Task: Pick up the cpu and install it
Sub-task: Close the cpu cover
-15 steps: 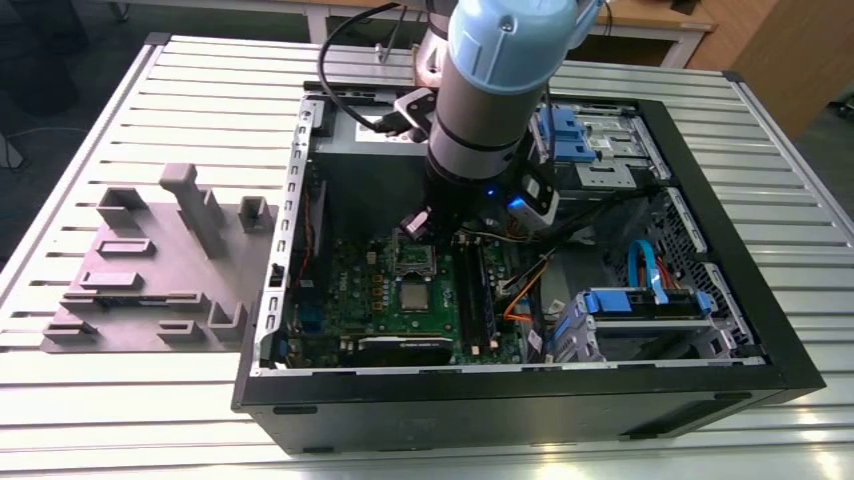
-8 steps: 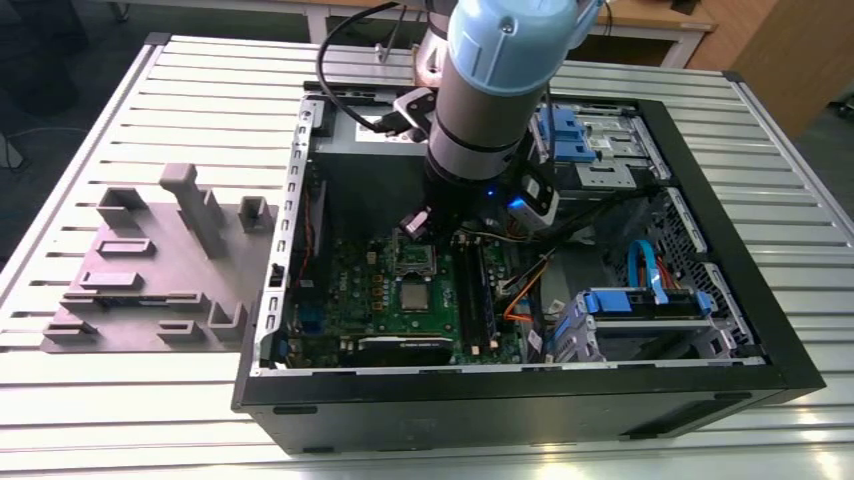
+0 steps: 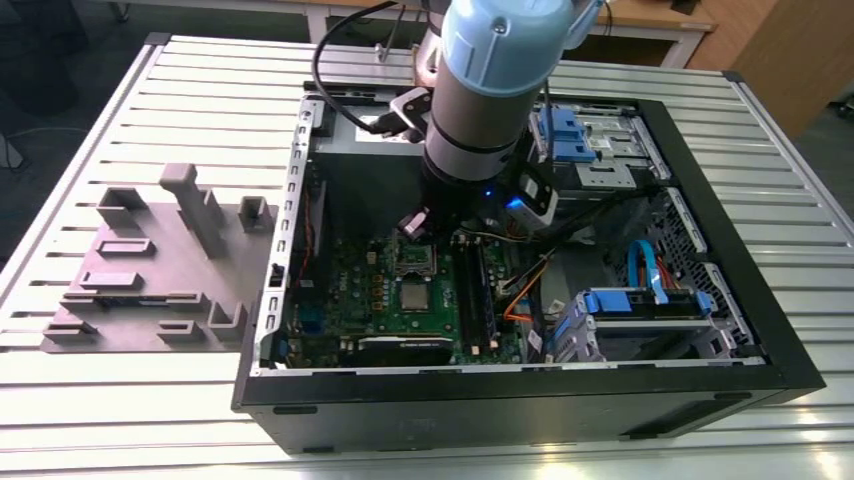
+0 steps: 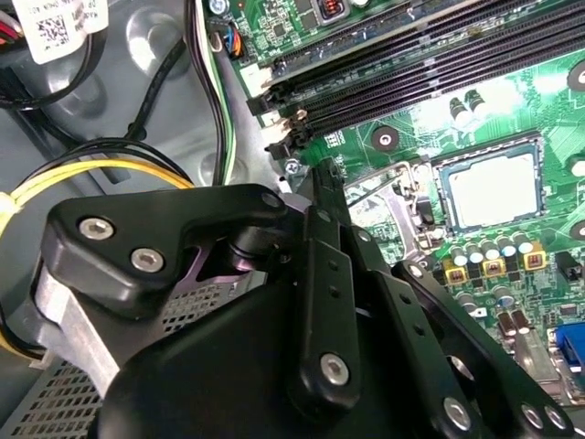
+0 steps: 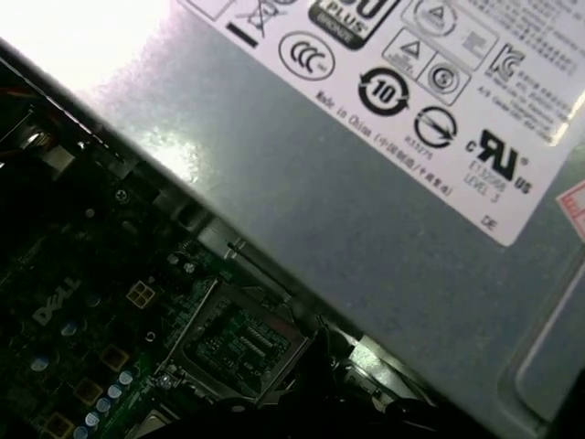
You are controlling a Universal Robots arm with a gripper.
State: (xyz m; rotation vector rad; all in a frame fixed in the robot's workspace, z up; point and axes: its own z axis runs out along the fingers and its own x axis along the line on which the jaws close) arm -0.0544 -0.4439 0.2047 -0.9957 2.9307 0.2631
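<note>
The cpu is a small pale silver square lying flat on the green motherboard inside the open computer case. In the second wrist view the cpu sits in a dark square surround, apart from my gripper. In the exterior view my gripper hangs low over the board, just beyond the open socket, with the cpu on the socket's other side. The first wrist view looks down on the open socket with its metal frame. I see nothing held in the gripper.
A big grey box with a white label stands close beside the socket. Black memory slots run along the board. Cables and blue drive bays crowd the case's right side. A grey fixture block sits outside on the slatted table.
</note>
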